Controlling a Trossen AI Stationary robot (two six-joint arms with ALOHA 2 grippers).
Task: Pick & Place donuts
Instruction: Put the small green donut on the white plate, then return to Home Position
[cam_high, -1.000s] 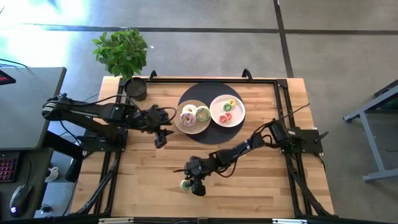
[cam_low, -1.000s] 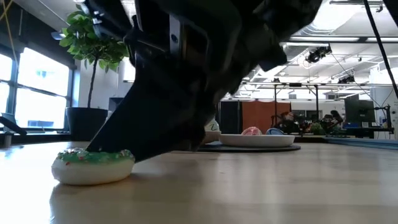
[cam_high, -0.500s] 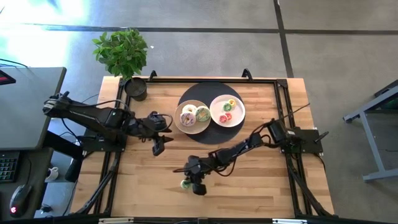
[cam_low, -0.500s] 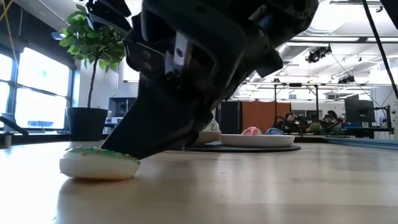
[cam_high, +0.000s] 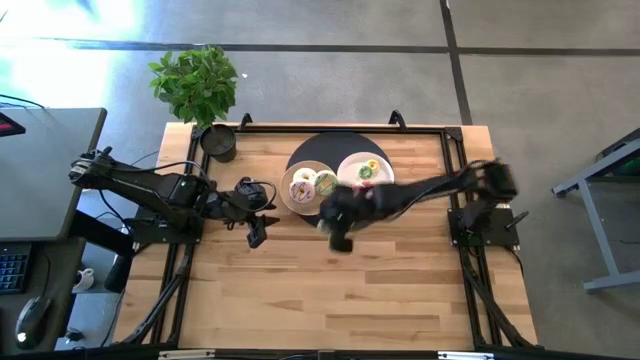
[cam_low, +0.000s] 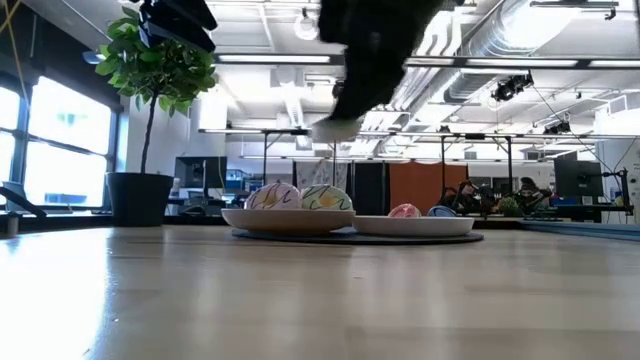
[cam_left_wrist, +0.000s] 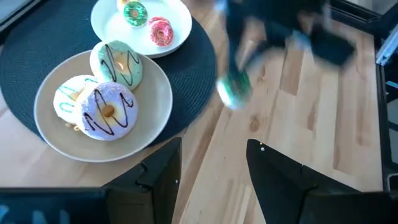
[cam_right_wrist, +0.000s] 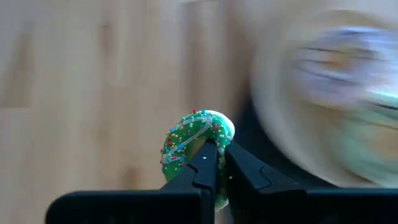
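A green mini donut (cam_right_wrist: 193, 142) with sprinkles hangs above the wood, just in front of the plates, with my right gripper (cam_right_wrist: 216, 150) shut on it; it shows blurred (cam_left_wrist: 233, 92) in the left wrist view. On the cream plate (cam_left_wrist: 152, 121) lie three larger donuts (cam_left_wrist: 107, 109). Mini donuts (cam_left_wrist: 160, 31) lie on the white plate (cam_left_wrist: 112, 25). Both plates stand on a dark round mat (cam_high: 335, 148). Left of the cream plate, my left gripper (cam_high: 256, 235) stands open with nothing between its fingers. My right gripper pinches one side of the green donut's ring (cam_right_wrist: 208, 134) between its two fingers. The donut hangs tilted in the hold, its iced face turned toward the gripper. It is lifted clear of the table (cam_low: 335, 128).
A potted plant (cam_high: 200, 85) stands at the table's far left corner. The near half of the wooden table (cam_high: 330, 300) is bare board. A black frame (cam_high: 455, 150) runs along the table's far and right sides.
My right gripper has taken hold of the green mini donut near the table's front, lifted it clear and swung fast toward the far edge, up to the plates. The donut, flat on the wood before, now hangs tilted in the fingers.
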